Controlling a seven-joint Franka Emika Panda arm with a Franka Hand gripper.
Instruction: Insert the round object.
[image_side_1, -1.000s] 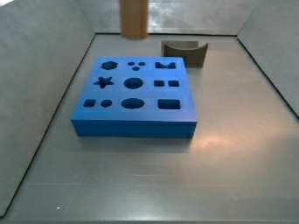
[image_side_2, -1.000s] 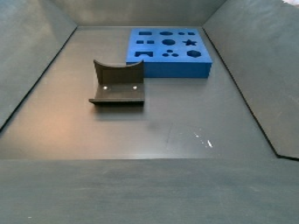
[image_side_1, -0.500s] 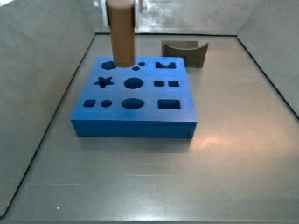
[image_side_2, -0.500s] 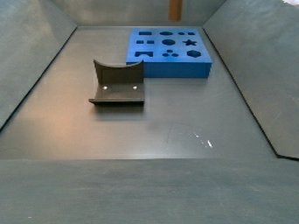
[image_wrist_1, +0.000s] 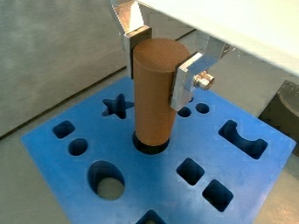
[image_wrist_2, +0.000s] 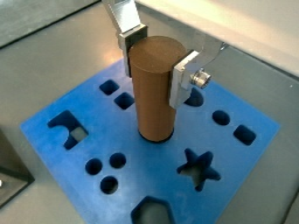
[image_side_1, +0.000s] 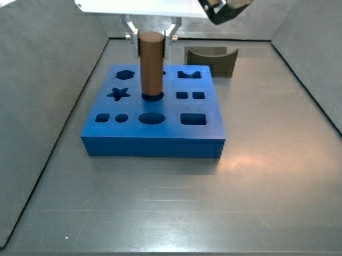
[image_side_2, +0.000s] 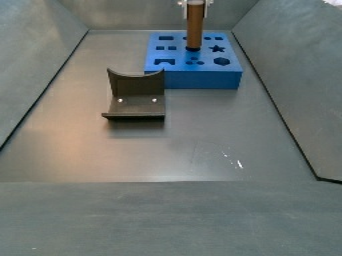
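Note:
The round object, a smooth reddish-brown peg (image_side_1: 152, 65), stands upright with its lower end in the mouth of the middle round hole of the blue block (image_side_1: 167, 135). My gripper (image_side_1: 152, 36) is shut on the peg's upper part. In both wrist views the silver fingers (image_wrist_1: 187, 77) (image_wrist_2: 184, 77) press the peg (image_wrist_1: 156, 101) (image_wrist_2: 156, 92) from two sides, gripper (image_wrist_1: 162, 59) (image_wrist_2: 158, 63) above the block (image_wrist_1: 82, 171) (image_wrist_2: 239, 179). In a side view the peg (image_side_2: 194, 27) rises from the block (image_side_2: 201, 78) and the gripper (image_side_2: 193, 4) is at the frame's edge.
The blue block has several other shaped holes, among them a star (image_side_1: 118, 95) and a large oval (image_side_1: 151, 118). The dark fixture with a curved notch (image_side_1: 211, 60) (image_side_2: 134, 97) stands on the grey floor apart from the block. Grey walls enclose the floor.
The peg has moved down and across from over the block to its middle round hole. The gripper has come into view in a side view.

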